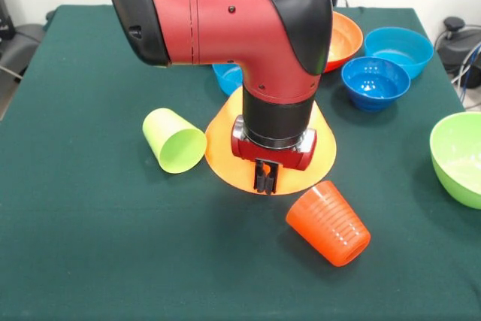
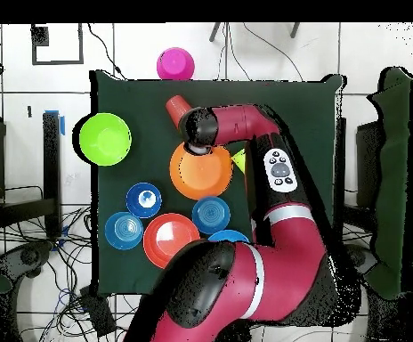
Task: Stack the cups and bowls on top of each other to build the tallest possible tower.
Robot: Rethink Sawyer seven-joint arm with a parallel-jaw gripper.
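No text, brand, number or sign can be read in either view. The red arm [image 1: 225, 16] shows no legible lettering on its casing. In the overhead view the arm carries a pale panel with dark buttons [image 2: 280, 169], but nothing on it can be made out. The bowls, cups and table are without any markings.

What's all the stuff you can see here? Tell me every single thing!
cups: two; lime green cup and orange cup, lying on their sides beside the big bowl
big bowl: one, light orange, upside down, mid-table
blue bowls: four, around the red-orange bowl
red-orange bowl: one, upright
green bowl: one, lime, near a table edge
pink bowl: one, beyond the table's edge
table: one, dark green
arm: red and black; gripper over the big bowl's rim
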